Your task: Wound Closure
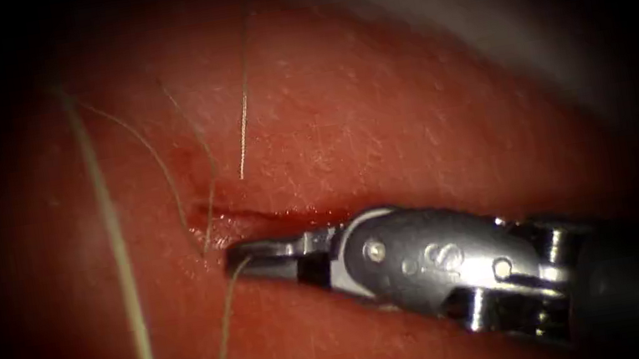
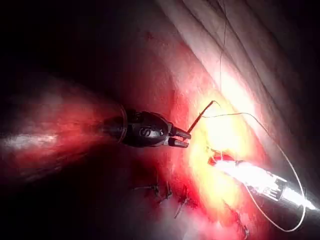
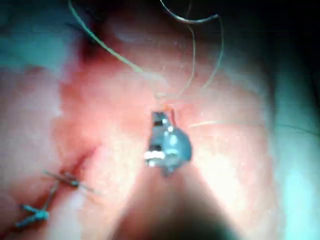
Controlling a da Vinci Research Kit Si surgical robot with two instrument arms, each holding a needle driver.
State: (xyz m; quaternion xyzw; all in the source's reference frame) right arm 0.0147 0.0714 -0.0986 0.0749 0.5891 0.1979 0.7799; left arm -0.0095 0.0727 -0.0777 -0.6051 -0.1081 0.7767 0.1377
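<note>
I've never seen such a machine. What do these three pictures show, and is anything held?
This is a surgical practice robot with two thin arms, each ending in tiny jaws. The endoscope view looks down on the tissue, pork belly, with its cut. The right tool enters from the right, its jaws seemingly shut on the thread. The other two views come from cameras on the arms. The left tool looks dark in the left wrist view; what it holds I cannot tell. Finished stitches lie farther along. The needle I cannot locate.
</note>
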